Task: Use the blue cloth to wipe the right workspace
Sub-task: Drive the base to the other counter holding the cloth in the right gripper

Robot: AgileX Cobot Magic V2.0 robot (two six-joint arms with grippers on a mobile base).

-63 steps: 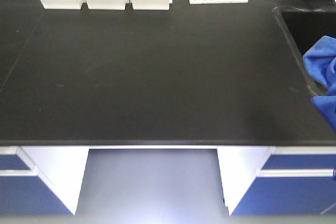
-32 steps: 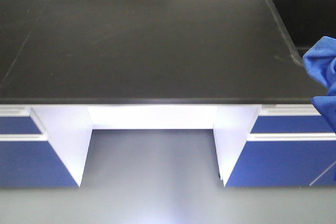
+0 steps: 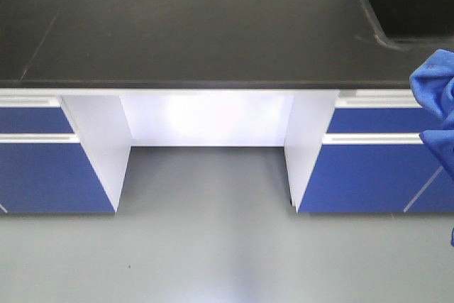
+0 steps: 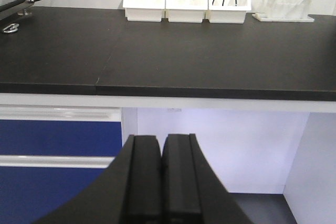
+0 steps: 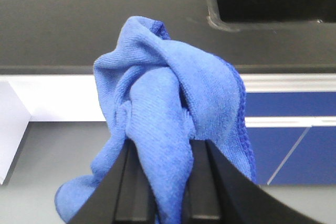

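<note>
right wrist — right hand (image 5: 160, 153) clamps blue cloth (image 5: 168, 87)

Left gripper (image 4: 161, 142): the two black fingers (image 4: 144, 182) are pressing flat against each other, with no gap showing between the pads and nothing held. The wrist is pointing forward, roughly level.

Right gripper (image 5: 160, 153): it is clamping the cloth (image 5: 173, 87). Its fingers (image 5: 118, 187) are standing slightly apart, with fabric filling the space between them. The cloth is bunching up past the fingertips and drooping down the left side of the jaw. The wrist is angling forward and downward.
</note>
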